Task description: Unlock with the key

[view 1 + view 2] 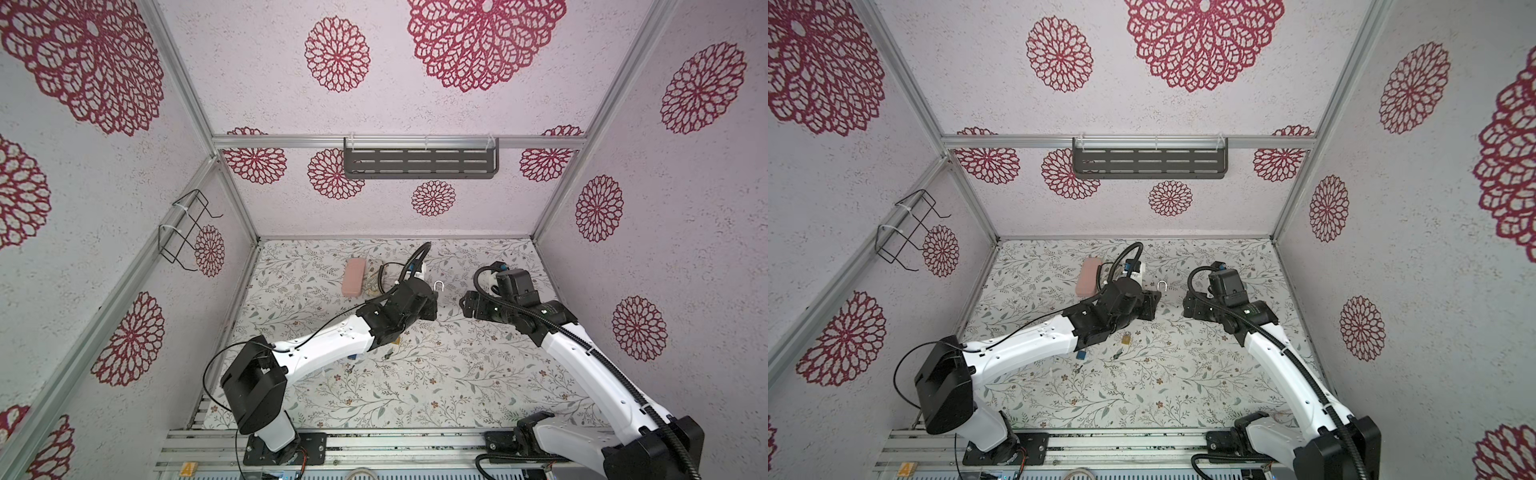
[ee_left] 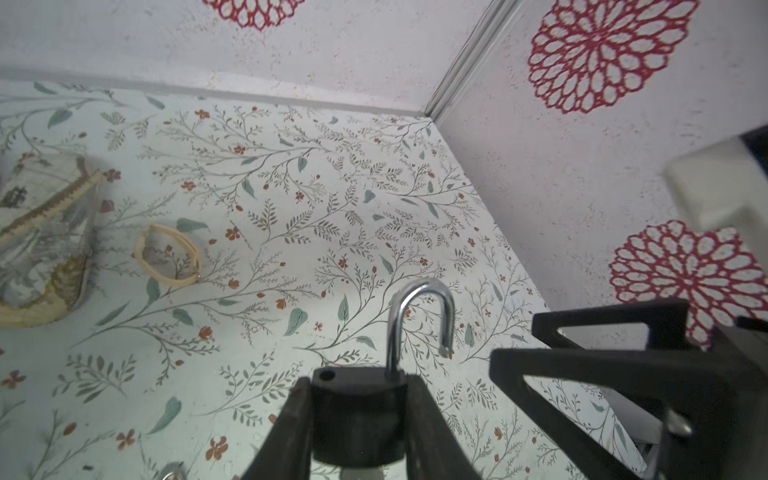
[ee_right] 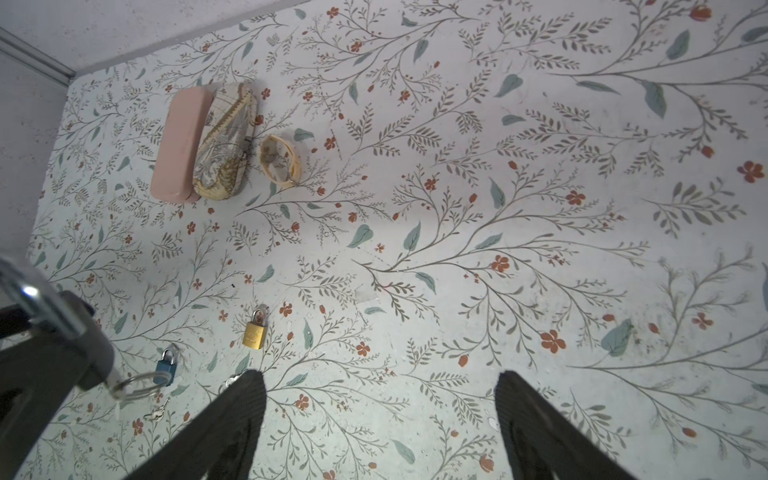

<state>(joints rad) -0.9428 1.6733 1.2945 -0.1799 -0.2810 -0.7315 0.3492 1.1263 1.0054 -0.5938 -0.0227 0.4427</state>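
1. Over the middle of the flowered bench [image 1: 415, 395], in both top views, the left tool [image 1: 433, 300] holds something up, and only a silver shackle [image 1: 438, 286] shows above it. The right tool [image 1: 466, 305] hangs just beside it, facing it without touching. A pink case [image 1: 355, 276] lies behind the left arm. In a top view a gold padlock [image 1: 1126, 337] and a blue padlock [image 1: 1081, 354] lie on the bench beside that arm.

2. From the left wrist, you can see the left tool pinching a black padlock [image 2: 359, 411] by its body, one finger on each side. The shackle stands open, its free end clear of the hole in the body. Farther off on the bench lie a patterned case [image 2: 41, 241] and, near it, a cream bracelet [image 2: 168, 257].

3. From the right wrist, the right tool [image 3: 380, 378] is spread wide, with nothing but bench between its fingers. The black padlock sits at the edge of the view in the left tool. The key [image 3: 111, 379] is stuck in its underside, with a key ring [image 3: 137, 384] dangling from it. Down on the bench the gold and blue padlocks lie apart, with loose keys [image 3: 156, 411] near the blue one. The two cases lie side by side and touching, with the bracelet just beside them.
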